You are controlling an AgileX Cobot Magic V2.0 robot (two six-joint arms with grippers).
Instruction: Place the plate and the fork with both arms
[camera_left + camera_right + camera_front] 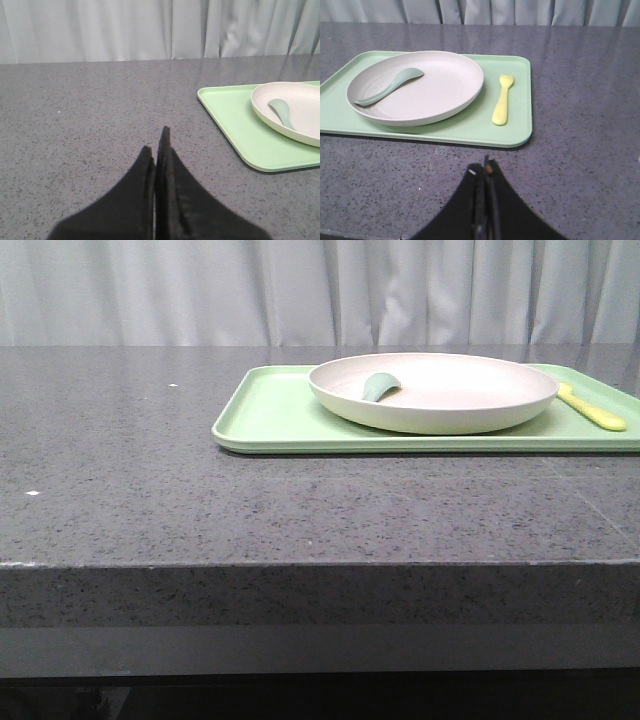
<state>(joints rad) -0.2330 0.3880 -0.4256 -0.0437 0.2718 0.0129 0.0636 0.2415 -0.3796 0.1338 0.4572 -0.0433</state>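
Observation:
The cream plate (pixel 440 392) (pixel 417 87) (pixel 295 110) rests on a light green tray (pixel 270 415) (pixel 512 127) (pixel 235 117). Beside the plate, on the tray's right part, lies the pale yellow fork (pixel 592 408) (pixel 502 100). My left gripper (pixel 156 142) is shut and empty over bare table, well to the left of the tray. Over the table in front of the tray, near the fork's handle end, my right gripper (pixel 484 169) is shut with nothing in it. Neither gripper shows in the front view.
A small grey-green spoon (pixel 378 387) (pixel 390 86) (pixel 282 111) lies inside the plate. The dark speckled table (pixel 150 490) ends in a front edge close to the camera. A pale curtain (pixel 300 290) hangs behind the table.

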